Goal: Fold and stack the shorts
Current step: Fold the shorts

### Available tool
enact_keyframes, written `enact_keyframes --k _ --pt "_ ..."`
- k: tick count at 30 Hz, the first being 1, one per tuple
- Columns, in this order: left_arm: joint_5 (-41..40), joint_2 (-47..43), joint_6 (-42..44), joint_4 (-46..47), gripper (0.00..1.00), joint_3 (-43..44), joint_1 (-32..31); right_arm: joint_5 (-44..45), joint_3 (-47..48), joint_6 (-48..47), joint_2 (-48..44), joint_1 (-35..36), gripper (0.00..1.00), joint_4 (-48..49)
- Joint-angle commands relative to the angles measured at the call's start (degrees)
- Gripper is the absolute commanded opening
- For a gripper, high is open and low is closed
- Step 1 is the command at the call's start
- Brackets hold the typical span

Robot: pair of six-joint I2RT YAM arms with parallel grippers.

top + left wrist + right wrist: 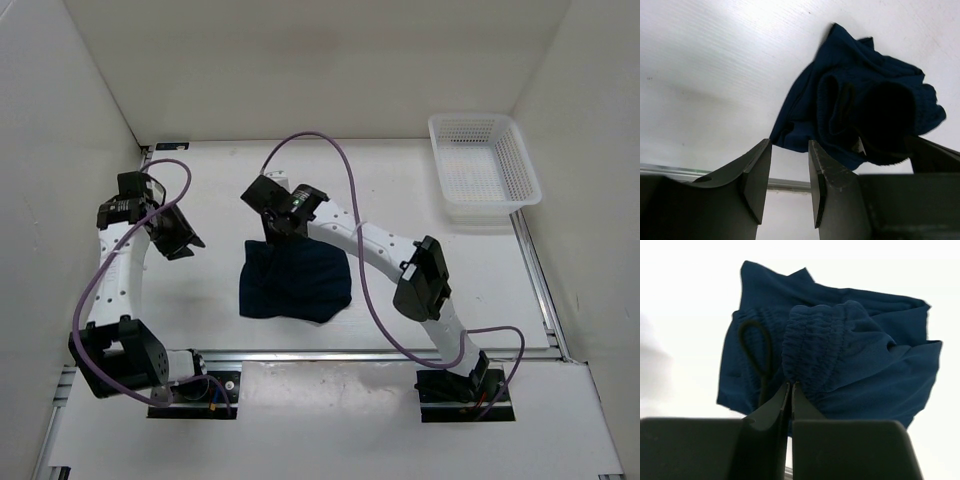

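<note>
Right jaws are pinched together on the gathered waistband, at the far edge of the shorts (295,285), which sit mid-table (200,190). From that pinch the heap spreads back towards my bases. It's bunched and near-square, so I can't call a long axis. Left jaws hang open and empty off to the left, with bare table between them and the shorts, so the right arm is nearer by far. The drawstring (755,347) loops just left of my pinch. How much cloth sits between the tips? Can't tell. Overhead my wrist hides the far hem, and the legs are lost in the folds.
</note>
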Motion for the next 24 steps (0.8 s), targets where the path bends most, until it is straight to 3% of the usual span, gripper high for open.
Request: enact_keyframes --k 1,8,12,13,20,24 --pt "-0.62 -3.31 1.13 -2.44 0.47 2.77 0.07 -2.23 3.66 -0.64 2.20 0.54 0.00 1.67" --pt "-2.29 -5.23 0.61 -3.50 0.47 3.30 0.59 -10.39 -0.29 -2.39 7.48 0.54 0.00 15.11" --pt "-2.29 -5.77 -0.10 -3.50 0.49 2.78 0.60 -14.80 3.39 -4.41 12.05 0.54 0.03 13.19" --pt "-2.29 -5.77 -0.10 -3.50 0.50 2.78 0.60 -14.80 1.92 -4.42 10.58 0.54 0.06 13.19" --pt "2.01 -3.22 -0.62 -0.79 0.53 2.78 0.08 -11.64 -13.72 -4.94 -5.41 0.54 0.63 20.21" --pt "3.69 -0.24 -1.23 1.85 0.55 3.30 -4.93 -6.20 -25.41 -4.16 -19.10 0.54 0.70 22.59"
